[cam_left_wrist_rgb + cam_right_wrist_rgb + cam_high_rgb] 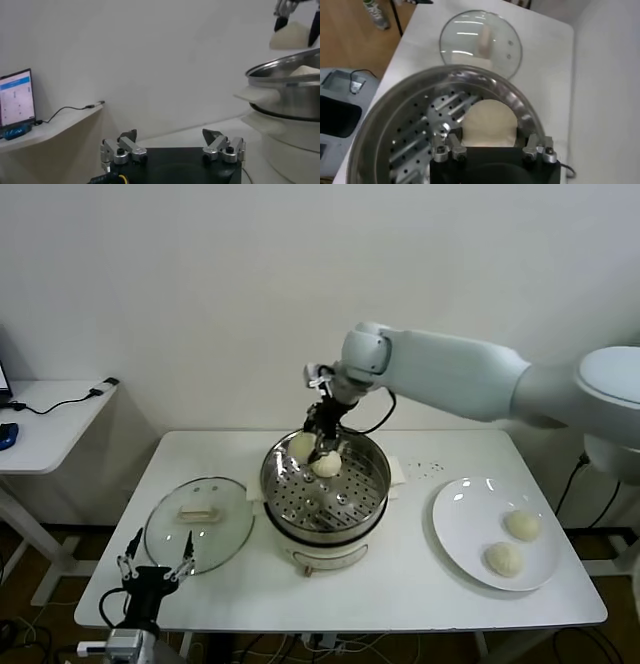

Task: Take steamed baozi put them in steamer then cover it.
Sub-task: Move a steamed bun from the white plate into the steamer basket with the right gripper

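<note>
**Right gripper holds a bun over the steamer, 2 buns wait on the plate**

Nearest the robot, the left gripper [155, 568] is held level, well above the near-left edge of the white table [400, 589], its fingers spread wide with nothing between them. Just beyond it, the cover [198, 522] lies flat on the table, a clear glass lid with a white handle on top, just beside the steamer on its left.

On the near-right part of the table sits a white plate [470, 519] carrying 2 steamed baozi [504, 559], one nearer and one a little farther back, close together but apart.

In the middle of the table stands the steamer [325, 496], a shiny steel pot on a white base, uncovered, its perforated floor mostly bare. At its far rim 1 bun [300, 446] rests inside against the wall.

Just beside that bun, the right gripper [325, 452] reaches down from the far side over the back of the steamer, its dark fingers [281, 22] pinching another bun [489, 123] on either side. The left wrist view shows this bun above the pot's rim, clear of the floor. The right arm [460, 374] stretches across from the right, behind the table.
</note>
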`<state>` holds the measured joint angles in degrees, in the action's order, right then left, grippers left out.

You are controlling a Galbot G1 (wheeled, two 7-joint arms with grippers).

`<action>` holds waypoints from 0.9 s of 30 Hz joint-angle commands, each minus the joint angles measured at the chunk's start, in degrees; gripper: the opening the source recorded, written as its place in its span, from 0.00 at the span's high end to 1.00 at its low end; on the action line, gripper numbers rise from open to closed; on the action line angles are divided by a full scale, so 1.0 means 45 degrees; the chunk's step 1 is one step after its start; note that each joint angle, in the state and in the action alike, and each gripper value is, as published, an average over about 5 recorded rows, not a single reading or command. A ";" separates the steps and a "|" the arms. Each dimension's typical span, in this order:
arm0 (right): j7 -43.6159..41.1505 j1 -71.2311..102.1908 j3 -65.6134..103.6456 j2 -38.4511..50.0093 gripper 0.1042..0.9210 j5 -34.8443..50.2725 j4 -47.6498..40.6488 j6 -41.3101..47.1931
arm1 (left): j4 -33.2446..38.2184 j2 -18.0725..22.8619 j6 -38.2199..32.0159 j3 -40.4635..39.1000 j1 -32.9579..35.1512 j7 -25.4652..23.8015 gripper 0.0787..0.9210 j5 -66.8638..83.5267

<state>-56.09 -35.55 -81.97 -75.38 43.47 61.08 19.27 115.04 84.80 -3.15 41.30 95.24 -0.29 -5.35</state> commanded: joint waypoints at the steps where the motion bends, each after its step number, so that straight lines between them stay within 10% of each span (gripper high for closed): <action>1: 0.0366 0.1196 -0.0281 -0.0926 0.28 0.0032 -0.0152 0.0155 | -0.0082 0.0013 0.0010 -0.0027 -0.0045 -0.0014 0.12 0.0014; 27: 0.0274 0.0909 0.0679 0.0615 0.12 -0.1033 0.0609 0.0034 | -0.0163 0.0085 0.0143 -0.0038 -0.0050 -0.0020 0.12 0.0033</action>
<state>-54.00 -29.37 -80.70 -77.01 40.30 60.29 19.66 114.03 85.36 -2.78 41.16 94.90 -0.37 -5.31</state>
